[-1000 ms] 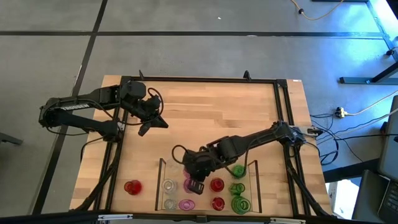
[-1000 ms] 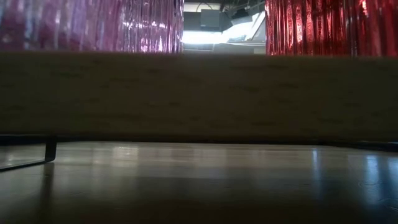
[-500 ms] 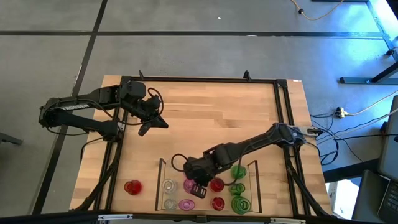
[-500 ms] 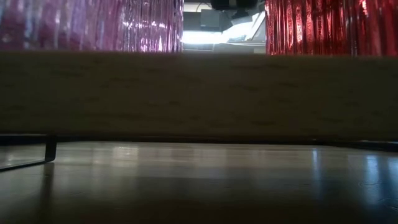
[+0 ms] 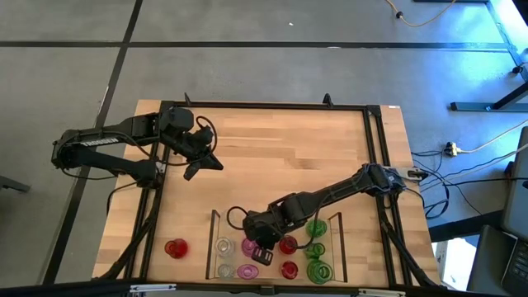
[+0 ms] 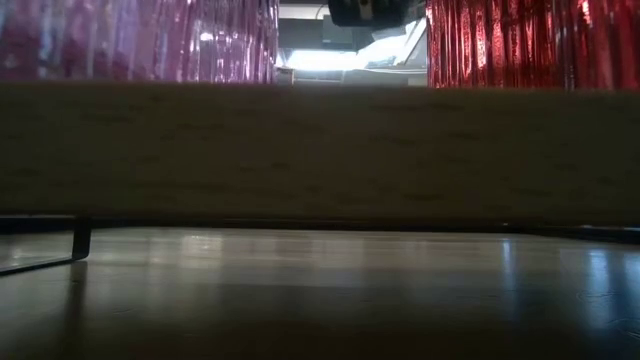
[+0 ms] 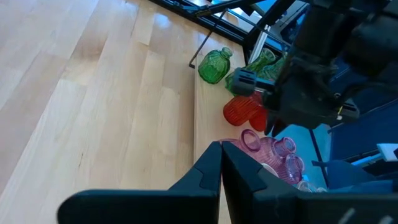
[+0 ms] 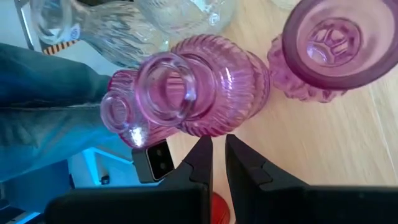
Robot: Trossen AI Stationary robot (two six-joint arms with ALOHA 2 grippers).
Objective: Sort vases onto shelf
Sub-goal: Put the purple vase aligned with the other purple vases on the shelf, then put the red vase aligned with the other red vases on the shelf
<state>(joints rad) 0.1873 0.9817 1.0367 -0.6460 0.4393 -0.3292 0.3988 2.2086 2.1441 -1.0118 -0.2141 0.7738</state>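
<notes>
The shelf (image 5: 338, 247) lies at the table's near edge and holds clear vases (image 5: 224, 246), pink vases (image 5: 247, 271), red vases (image 5: 289, 270) and green vases (image 5: 317, 271) in columns. One red vase (image 5: 175, 247) stands on the table left of it. My right gripper (image 5: 262, 252) is shut and hangs low over the pink column. In its wrist view (image 8: 219, 142) its tips stand beside a ribbed narrow-necked pink vase (image 8: 205, 87). My left gripper (image 5: 202, 162) (image 7: 221, 149) is shut and waits above bare wood at the far left. My right gripper has its fingertips (image 8: 204, 144) near the top of the ribbed pink vase, coming from above. I cannot tell whether they touch it. The vase stands upright on the shelf floor.
A second, wide-mouthed pink vase (image 8: 323, 43) and clear vases (image 8: 180, 12) crowd close around my right gripper. In the low view a pink vase (image 6: 140, 40) and a red vase (image 6: 530, 40) rise behind the shelf's wooden edge (image 6: 320, 150). A black frame (image 5: 264, 106) borders the tabletop.
My right gripper has moved toward the table's near edge and a little right, lower over the pink column; a dark part of it now shows at the top of the low view. There the near pink vase's right edge has shifted slightly left.
</notes>
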